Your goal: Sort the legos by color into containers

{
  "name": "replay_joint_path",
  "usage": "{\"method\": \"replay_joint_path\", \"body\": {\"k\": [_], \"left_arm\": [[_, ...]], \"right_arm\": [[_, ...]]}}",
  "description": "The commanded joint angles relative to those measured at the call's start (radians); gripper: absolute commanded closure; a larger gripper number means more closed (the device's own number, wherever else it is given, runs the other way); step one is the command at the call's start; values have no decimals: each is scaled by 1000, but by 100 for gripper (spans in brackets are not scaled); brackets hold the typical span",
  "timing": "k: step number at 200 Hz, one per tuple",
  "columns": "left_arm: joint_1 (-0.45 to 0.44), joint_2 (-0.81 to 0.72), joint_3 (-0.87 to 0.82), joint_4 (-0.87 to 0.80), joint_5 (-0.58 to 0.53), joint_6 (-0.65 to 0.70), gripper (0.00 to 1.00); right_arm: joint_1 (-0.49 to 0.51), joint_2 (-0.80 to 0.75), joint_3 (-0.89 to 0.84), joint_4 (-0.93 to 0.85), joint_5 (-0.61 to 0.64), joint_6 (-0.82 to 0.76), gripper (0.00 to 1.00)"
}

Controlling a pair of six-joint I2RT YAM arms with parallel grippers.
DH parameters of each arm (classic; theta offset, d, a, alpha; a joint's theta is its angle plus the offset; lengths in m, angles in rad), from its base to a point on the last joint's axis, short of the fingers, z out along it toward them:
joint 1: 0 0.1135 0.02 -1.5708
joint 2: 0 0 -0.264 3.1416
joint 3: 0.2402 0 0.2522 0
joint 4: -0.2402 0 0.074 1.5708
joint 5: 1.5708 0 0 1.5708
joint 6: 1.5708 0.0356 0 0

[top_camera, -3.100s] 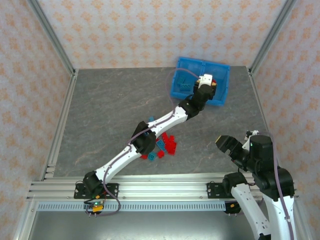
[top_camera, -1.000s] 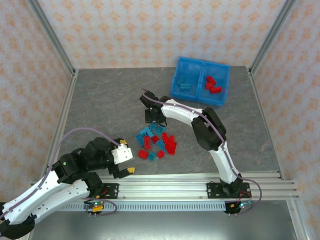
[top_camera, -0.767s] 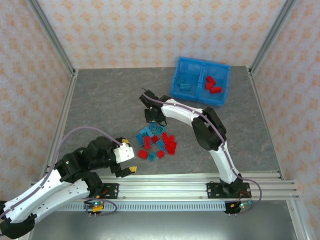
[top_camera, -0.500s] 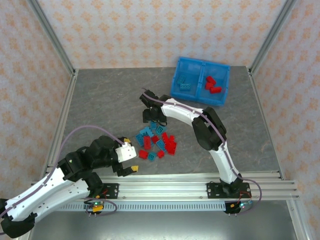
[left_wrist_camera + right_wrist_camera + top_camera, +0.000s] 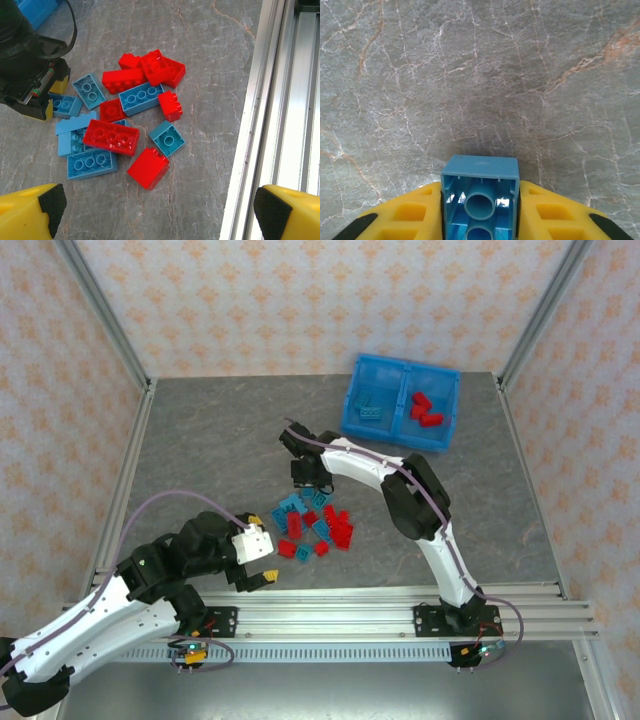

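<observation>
right arm (image 5: 415, 502): rooted at the near rail on the right, elbow bent over mid-table, forearm stretched away to the left, wrist tipped down at the table (image 5: 210, 460)
right gripper (image 5: 306, 476): just beyond the far-left edge of the loose legos (image 5: 318, 524); jaws drawn in on a light blue brick (image 5: 480, 192), one yellow finger (image 5: 412, 216) flat against each long side
light blue brick, facing: hollow underside with its round tubes turned to the wrist camera; studs out of sight
light blue brick, long axis: runs along the fingers, far end poking past the tips; touching the table or not, cannot tell
left arm (image 5: 110, 605): folded low at the near-left corner, forearm aimed right toward the heap
left gripper (image 5: 256, 562): jaws spread wide, nothing between them, near the heap's near-left side but apart from it
loose legos: red and light blue mixed in one heap mid-table, several touching or overlapping, most hollow undersides up, long axes pointing every which way
long red brick (image 5: 111, 137): hollow underside up, lying partly on blue ones, long axis across the left wrist view, slightly tilted
bin (image 5: 392, 441): far right of the table, well apart from the heap, set slightly askew
left compartment (image 5: 372, 385): blue legos (image 5: 368, 412)
right compartment (image 5: 440, 390): red legos (image 5: 425, 410)
</observation>
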Motion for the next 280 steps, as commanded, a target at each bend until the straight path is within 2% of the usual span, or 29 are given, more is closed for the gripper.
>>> {"method": "replay_joint_path", "body": {"k": [1, 57, 96, 117, 137, 181, 212, 230, 253, 280], "left_arm": [[-2, -20, -15, 35, -6, 3, 0], [-2, -115, -44, 85, -64, -6, 0], [-1, -196, -65, 119, -144, -25, 1], [3, -235, -85, 137, -193, -28, 0], [17, -246, -90, 138, -225, -24, 0], [75, -212, -92, 143, -193, -10, 0], [104, -157, -87, 147, -153, -9, 0], [110, -130, -80, 143, -146, -12, 0], [109, -125, -80, 145, -150, -15, 0], [114, -125, -84, 153, -155, -21, 0]], "right_arm": [[-7, -121, -20, 29, 71, -1, 68], [-42, -355, -89, 94, 268, -50, 67], [-202, -385, -63, 129, 378, -129, 66], [-285, -333, -25, 160, 386, -152, 66], [-354, -217, 88, 143, 351, -166, 66], [-430, 43, 385, 88, 344, -167, 66], [-455, 256, 708, 22, 336, -198, 62], [-458, 358, 878, -34, 336, -214, 56], [-457, 364, 914, -57, 341, -227, 42], [-457, 276, 869, -68, 339, -248, 41]]}}
